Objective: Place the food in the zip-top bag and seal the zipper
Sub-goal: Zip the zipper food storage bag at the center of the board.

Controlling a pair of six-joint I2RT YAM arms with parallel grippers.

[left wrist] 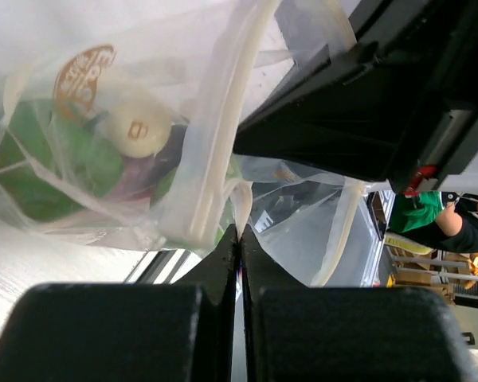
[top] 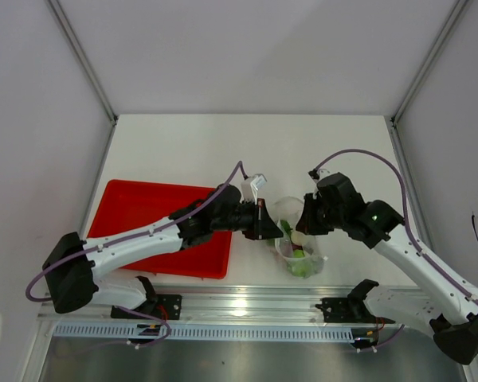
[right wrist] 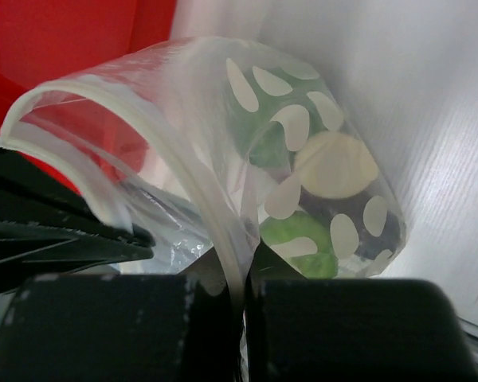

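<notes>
At the table's left, tray: we see a flat red plastic tray [top: 143, 211] on the white table [top: 223, 151], and no vegetables show in it.
Left gripper: our left gripper [top: 269, 226] has its fingers pressed together on a fold of clear film at the bag's mouth. The wrist view shows the plastic nipped between the tips.
Zip-top bag: the crinkly clear plastic zip-top bag [top: 296, 239] lies at 3 o'clock from the left gripper and at 9 o'clock from the right one, touching both. Its body runs toward 6 o'clock.
Food: the small toy vegetables [top: 301, 263], green, cream and dark purple, are inside the bag, bunched at its 6 o'clock end.
Zipper: the pale closing strip [right wrist: 135, 119] arches in an open loop with its two sides apart, so we judge it unsealed.
Right gripper: our right gripper [top: 308, 217] is clamped on the bag's rim, and the strip runs down into its closed fingers.
Relation that matters: the zipper's long axis runs from 9 to 3 o'clock between the grippers, each holding its own end, neither nearer. We judge that the mouth must be drawn flat along that line before pressing.
</notes>
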